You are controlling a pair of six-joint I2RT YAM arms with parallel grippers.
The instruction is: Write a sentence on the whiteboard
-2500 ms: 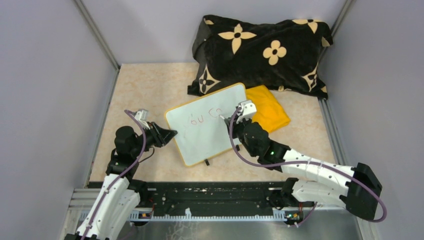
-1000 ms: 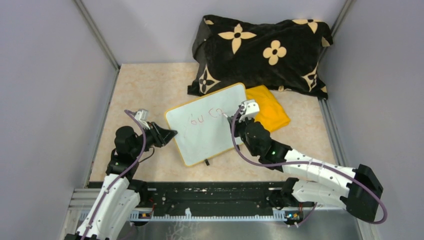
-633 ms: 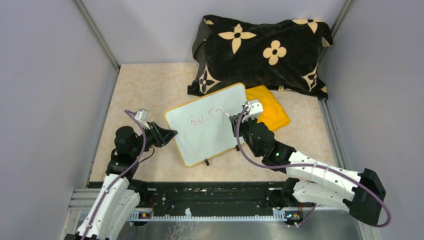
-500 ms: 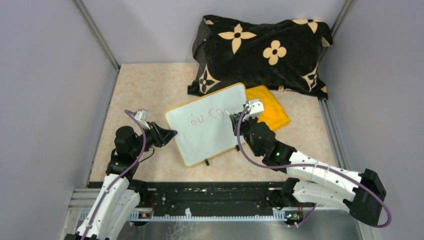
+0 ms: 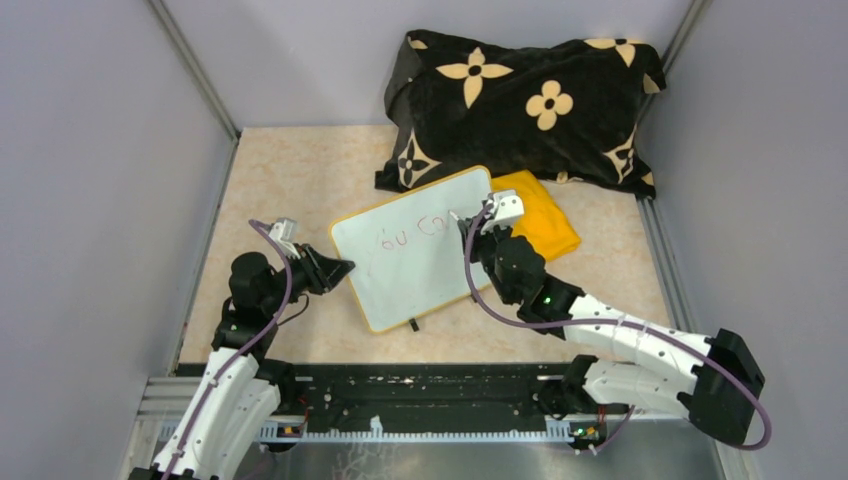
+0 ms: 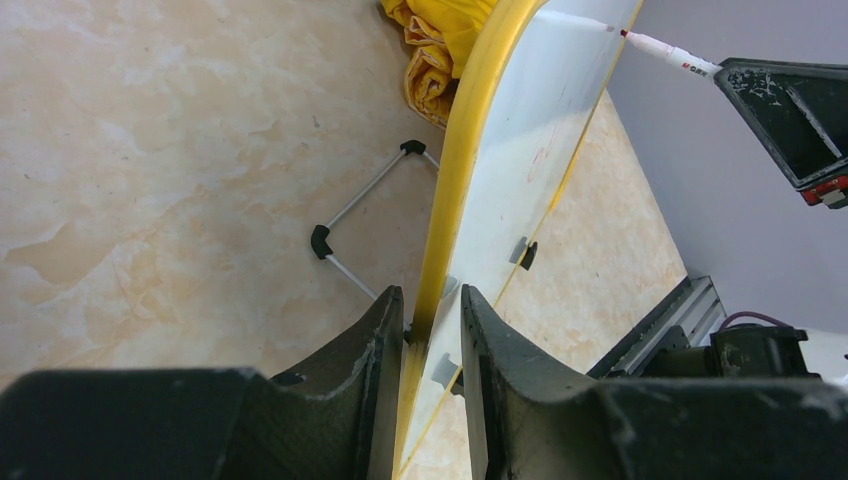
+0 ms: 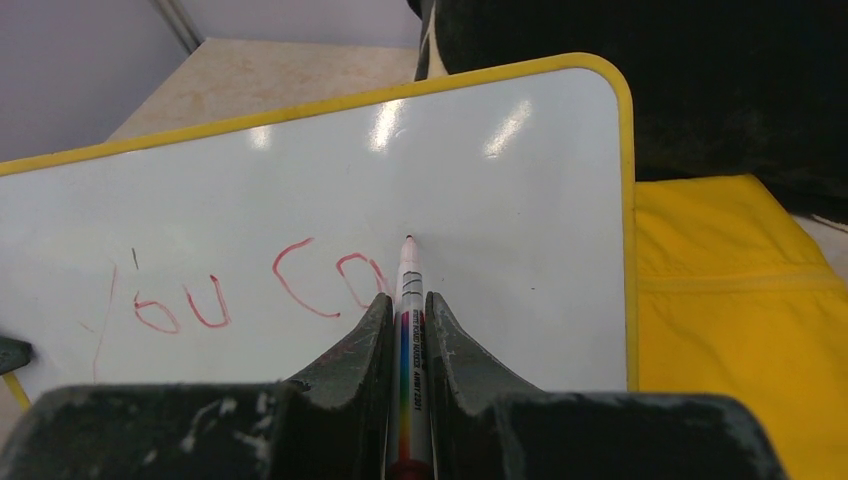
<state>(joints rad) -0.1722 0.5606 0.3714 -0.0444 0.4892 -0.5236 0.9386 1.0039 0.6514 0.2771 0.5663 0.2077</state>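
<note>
The whiteboard [image 5: 415, 275], white with a yellow rim, stands tilted on its wire feet in the middle of the table. My left gripper [image 5: 340, 268] is part open around its left rim; in the left wrist view the yellow edge [image 6: 445, 230] runs between the two fingers [image 6: 380, 335]. My right gripper [image 7: 405, 300] is shut on a white marker [image 7: 409, 275]. The marker's tip rests at the board [image 7: 500, 190] just right of the red letters [image 7: 215, 300], which read roughly "You Ca". From above, this sentence [image 5: 405, 235] sits on the board's upper part, with the right gripper [image 5: 468, 232] beside it.
A folded yellow cloth [image 5: 545, 225] lies against the board's right edge. A black pillow with tan flowers [image 5: 520, 100] fills the far right of the table. Grey walls close in the sides. The board's wire stand [image 6: 360, 215] shows behind it.
My right gripper has shifted slightly with the marker near the board's upper right, and a further red stroke stands after the "C". The left arm and the board have not moved.
</note>
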